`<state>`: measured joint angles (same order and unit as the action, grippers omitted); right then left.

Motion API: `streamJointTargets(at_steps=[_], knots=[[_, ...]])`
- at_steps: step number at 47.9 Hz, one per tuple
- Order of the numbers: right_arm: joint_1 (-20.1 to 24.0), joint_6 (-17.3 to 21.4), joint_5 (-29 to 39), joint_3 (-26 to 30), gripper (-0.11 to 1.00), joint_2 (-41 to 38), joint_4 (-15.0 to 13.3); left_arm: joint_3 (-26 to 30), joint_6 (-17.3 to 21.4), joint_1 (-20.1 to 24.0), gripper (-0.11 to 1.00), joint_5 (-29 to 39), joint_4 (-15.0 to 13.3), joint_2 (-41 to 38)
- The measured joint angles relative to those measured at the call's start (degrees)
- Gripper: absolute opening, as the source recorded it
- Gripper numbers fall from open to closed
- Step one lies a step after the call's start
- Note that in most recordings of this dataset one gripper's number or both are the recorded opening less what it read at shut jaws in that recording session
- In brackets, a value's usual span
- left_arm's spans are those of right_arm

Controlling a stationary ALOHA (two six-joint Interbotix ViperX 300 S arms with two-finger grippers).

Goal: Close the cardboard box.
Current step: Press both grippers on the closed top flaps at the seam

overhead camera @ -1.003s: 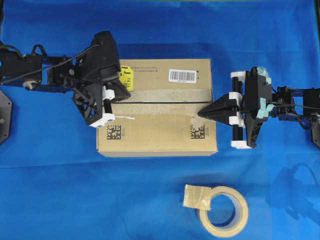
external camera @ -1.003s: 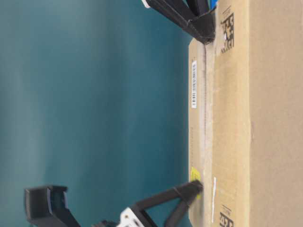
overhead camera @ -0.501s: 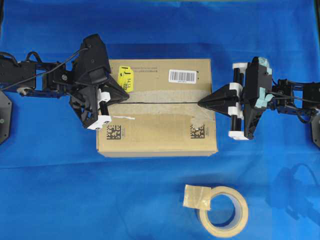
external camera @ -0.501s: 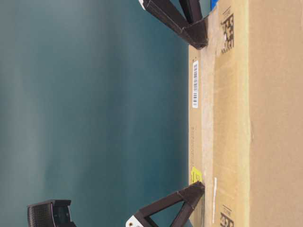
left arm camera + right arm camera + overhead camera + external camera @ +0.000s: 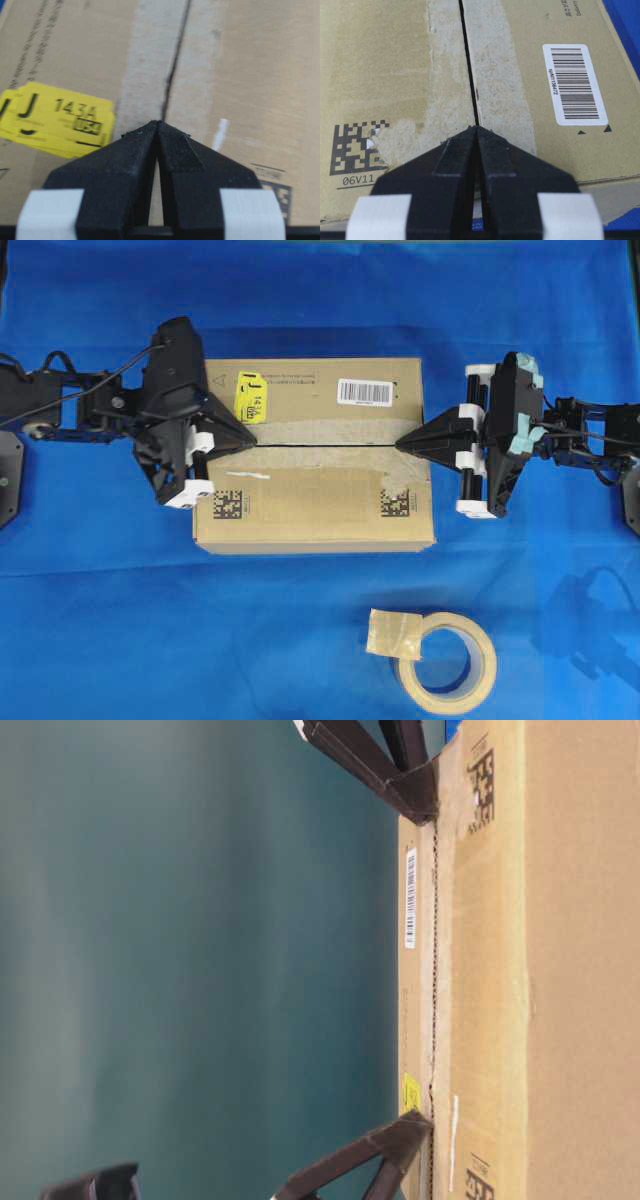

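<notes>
Cardboard box (image 5: 315,455) at centre of blue surface (image 5: 300,640), top flaps down; seam (image 5: 320,444) runs left-right, thin gap visible; left hand (image 5: 248,439) and right hand (image 5: 402,444) at opposite seam ends, tips pinched together, nothing held; both equally near.

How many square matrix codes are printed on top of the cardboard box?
2, both on the near flap of the cardboard box: one code at its left end, one at its right end. Other faces are hidden.

beige tape roll (image 5: 447,662), blue cloth (image 5: 300,620)
</notes>
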<state>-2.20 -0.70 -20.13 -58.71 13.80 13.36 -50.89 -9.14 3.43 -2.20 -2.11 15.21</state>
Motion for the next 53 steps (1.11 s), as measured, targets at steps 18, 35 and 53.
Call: streamJointTargets(at_steps=[18,35,53], knots=[[0.00,0.00,-0.09,-0.09,0.00,-0.09,0.09,-13.54,2.29,-1.32,0.00,-30.59,0.00,0.97],[-0.09,0.18,-0.35,0.00,0.00,-0.18,0.09,-15.64,3.52,-0.62,0.00,-35.86,0.00,-4.66],[-0.09,0.18,-0.44,0.00,0.00,-0.18,0.09,-15.38,3.52,-0.53,0.00,-36.47,0.09,-6.33]])
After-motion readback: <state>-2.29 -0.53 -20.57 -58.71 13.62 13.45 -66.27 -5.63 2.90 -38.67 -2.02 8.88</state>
